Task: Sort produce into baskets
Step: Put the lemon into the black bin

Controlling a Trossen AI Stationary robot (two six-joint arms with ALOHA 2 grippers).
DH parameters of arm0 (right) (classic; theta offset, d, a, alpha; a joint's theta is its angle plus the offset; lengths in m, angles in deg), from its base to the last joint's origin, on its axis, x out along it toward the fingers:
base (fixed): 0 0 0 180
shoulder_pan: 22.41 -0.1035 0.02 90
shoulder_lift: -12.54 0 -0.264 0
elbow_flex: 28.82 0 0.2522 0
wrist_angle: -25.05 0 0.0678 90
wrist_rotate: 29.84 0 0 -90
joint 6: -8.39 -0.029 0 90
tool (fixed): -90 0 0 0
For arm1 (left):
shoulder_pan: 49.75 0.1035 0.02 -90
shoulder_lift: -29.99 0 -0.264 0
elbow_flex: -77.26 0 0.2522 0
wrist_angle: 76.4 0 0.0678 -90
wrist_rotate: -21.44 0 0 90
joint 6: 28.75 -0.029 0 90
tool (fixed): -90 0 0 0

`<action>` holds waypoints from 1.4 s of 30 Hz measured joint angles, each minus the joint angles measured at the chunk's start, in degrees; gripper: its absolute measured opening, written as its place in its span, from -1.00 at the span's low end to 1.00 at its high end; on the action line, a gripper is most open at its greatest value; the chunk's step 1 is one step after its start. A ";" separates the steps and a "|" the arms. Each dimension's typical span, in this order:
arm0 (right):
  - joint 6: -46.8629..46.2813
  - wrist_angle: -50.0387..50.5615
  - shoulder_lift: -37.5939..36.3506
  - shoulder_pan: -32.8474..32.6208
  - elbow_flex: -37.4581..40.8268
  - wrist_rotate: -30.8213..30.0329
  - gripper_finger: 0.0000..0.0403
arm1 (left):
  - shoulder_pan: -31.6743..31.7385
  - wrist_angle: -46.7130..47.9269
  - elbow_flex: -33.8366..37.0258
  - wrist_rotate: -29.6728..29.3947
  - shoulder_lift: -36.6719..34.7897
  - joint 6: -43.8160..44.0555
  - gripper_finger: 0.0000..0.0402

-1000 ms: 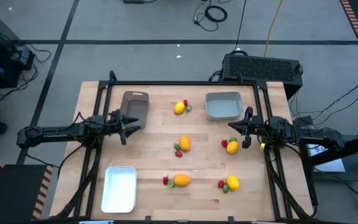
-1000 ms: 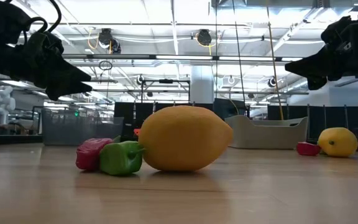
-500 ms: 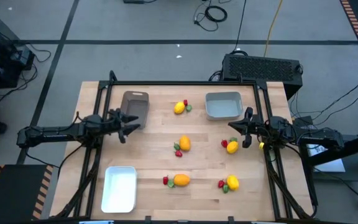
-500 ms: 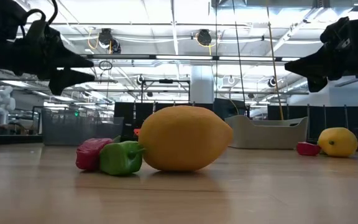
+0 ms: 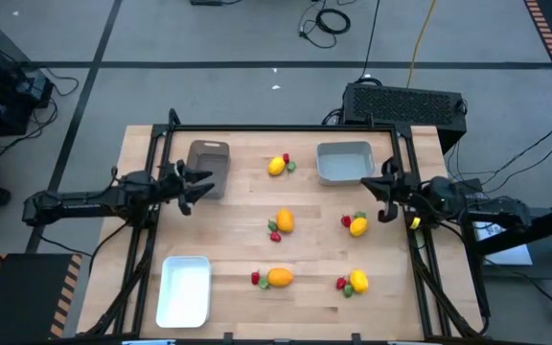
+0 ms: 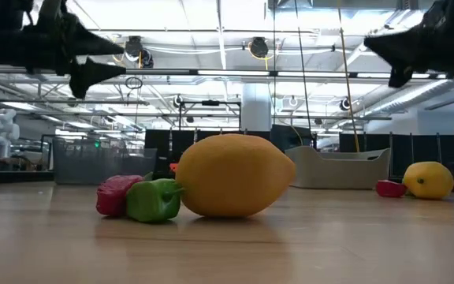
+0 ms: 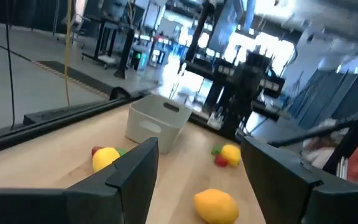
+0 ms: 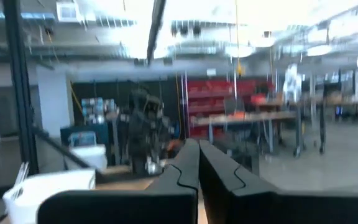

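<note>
Five clusters of produce lie on the wooden table: a yellow fruit (image 5: 276, 165) at the far middle, an orange fruit (image 5: 284, 221) at the centre, a yellow fruit (image 5: 357, 225) to its right, an orange fruit (image 5: 279, 278) and a yellow fruit (image 5: 358, 281) near the front. Each has small red and green pieces beside it. My left gripper (image 5: 197, 187) is open and empty, in the air beside the brown-grey basket (image 5: 209, 165). My right gripper (image 5: 388, 192) is shut and empty, in the air near the light grey-blue basket (image 5: 345, 163). The white basket (image 5: 184, 290) sits at the near left.
In the low view the near orange fruit (image 6: 233, 175) fills the middle, with a red piece (image 6: 115, 195) and a green piece (image 6: 153, 200) against it. Both arms hang high above the table there. A black box (image 5: 405, 103) stands behind the table's far right edge.
Both grippers have risen well above the table. My left gripper has moved slightly toward the far edge and has stayed open. My right gripper has moved slightly toward the table's right and far edges. The produce and baskets have stayed where they were.
</note>
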 joint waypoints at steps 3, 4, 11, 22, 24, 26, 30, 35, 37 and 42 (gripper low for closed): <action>1.71 -3.87 1.90 0.00 -0.02 0.01 -0.95 | 0.00 1.10 -3.51 0.29 5.04 -0.68 0.18; 1.91 -4.70 2.71 -0.01 -0.03 0.00 -0.92 | 0.00 1.59 -4.84 0.29 7.01 -1.22 0.18; 3.80 -6.04 10.07 -0.01 -3.88 0.03 -0.65 | 0.00 2.25 -15.77 0.16 24.96 -6.23 0.18; 16.55 8.25 24.95 0.15 -20.56 -11.82 -0.25 | 2.74 10.86 -44.33 -5.30 57.57 -11.09 0.18; 17.55 11.38 27.05 0.46 -23.41 -11.46 -0.19 | 3.50 13.13 -49.35 -5.30 62.69 -11.02 0.18; 17.66 14.22 29.07 0.60 -25.43 -10.96 -0.12 | 4.48 14.53 -53.53 -5.32 67.08 -10.96 0.18; 16.46 17.77 32.31 0.63 -27.22 -9.62 0.02 | 6.83 17.71 -60.23 -5.60 73.97 -8.72 0.18; 7.95 19.75 33.54 0.57 -27.58 -7.69 0.20 | 10.02 25.72 -65.01 -3.92 79.25 -4.18 0.26; 4.11 21.21 33.56 0.33 -27.57 -5.27 0.26 | 11.03 26.13 -65.08 -2.65 81.00 -3.46 0.32; -2.81 21.86 34.09 -1.38 -27.56 -0.91 0.39 | 13.31 25.88 -65.08 -0.83 85.02 -5.24 0.47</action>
